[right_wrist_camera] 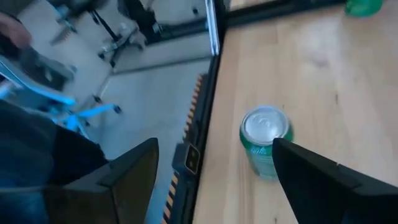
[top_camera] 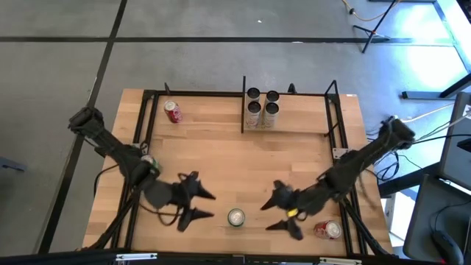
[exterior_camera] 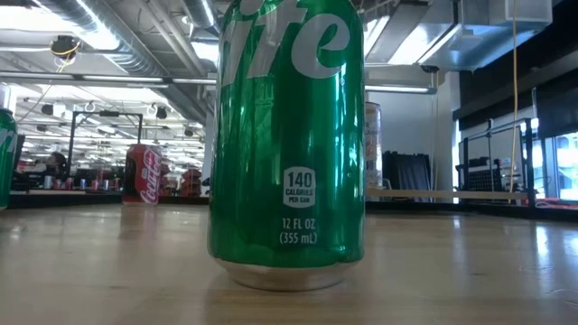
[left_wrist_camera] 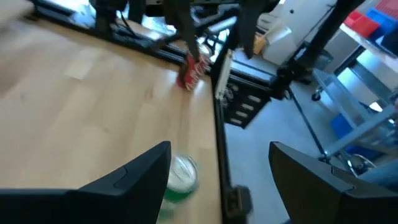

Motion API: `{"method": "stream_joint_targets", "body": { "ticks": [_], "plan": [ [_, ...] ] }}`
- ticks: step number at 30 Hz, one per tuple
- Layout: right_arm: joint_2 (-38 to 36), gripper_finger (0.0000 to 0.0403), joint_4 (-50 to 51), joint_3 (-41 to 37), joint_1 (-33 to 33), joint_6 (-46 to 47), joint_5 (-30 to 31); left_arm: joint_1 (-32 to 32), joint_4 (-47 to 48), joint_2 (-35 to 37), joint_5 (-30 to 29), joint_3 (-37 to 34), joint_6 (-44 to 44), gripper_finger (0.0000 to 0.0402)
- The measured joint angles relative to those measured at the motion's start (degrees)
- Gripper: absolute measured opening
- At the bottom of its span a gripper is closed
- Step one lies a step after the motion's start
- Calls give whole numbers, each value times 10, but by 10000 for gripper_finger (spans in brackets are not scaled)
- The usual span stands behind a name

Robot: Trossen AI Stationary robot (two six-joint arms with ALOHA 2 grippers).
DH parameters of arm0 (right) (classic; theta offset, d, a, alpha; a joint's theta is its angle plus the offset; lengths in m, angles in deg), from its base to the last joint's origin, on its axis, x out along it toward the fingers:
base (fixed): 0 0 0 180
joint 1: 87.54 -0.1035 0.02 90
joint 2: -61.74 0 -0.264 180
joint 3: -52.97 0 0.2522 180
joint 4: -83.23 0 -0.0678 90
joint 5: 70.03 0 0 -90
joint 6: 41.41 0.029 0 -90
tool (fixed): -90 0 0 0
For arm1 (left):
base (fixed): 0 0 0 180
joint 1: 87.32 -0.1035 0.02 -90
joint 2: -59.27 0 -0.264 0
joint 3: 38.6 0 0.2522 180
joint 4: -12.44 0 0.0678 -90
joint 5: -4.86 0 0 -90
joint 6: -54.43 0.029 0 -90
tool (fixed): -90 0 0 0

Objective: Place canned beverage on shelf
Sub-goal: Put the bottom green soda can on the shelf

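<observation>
Green can upright near the surface's front edge, both end effectors open beside it.

From above, your glossy green can (top_camera: 235,217) stands between left end effector (top_camera: 204,205) and right end effector (top_camera: 278,210), far from the shelf (top_camera: 294,121) at the back edge. Low down, smooth metallic cylinder, silver base rim. Wrist views: silvery lid on pale wood-grain surface (right_wrist_camera: 323,93).

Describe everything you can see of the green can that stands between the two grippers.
The green can is a shiny metal beverage can with white lettering, a silver top and a silver bottom rim. It stands upright on the wooden tabletop, near the front edge, sealed as far as can be seen. The left gripper and right gripper stand open on either side; neither touches it.
</observation>
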Motion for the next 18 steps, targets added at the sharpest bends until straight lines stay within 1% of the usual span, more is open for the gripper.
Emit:
{"method": "stream_joint_targets", "body": {
  "ticks": [5,10,15,18],
  "plan": [
    [101,298,10,65,10,1,23,81,13,-6,-23,0,-71,266],
    [184,298,62,152,40,6,10,156,47,-11,-54,0,-133,266],
    [247,298,135,217,68,8,11,195,63,-10,-85,0,-154,266],
    [270,298,128,237,79,25,-19,208,63,-10,-95,0,-154,266]
  ]
}}
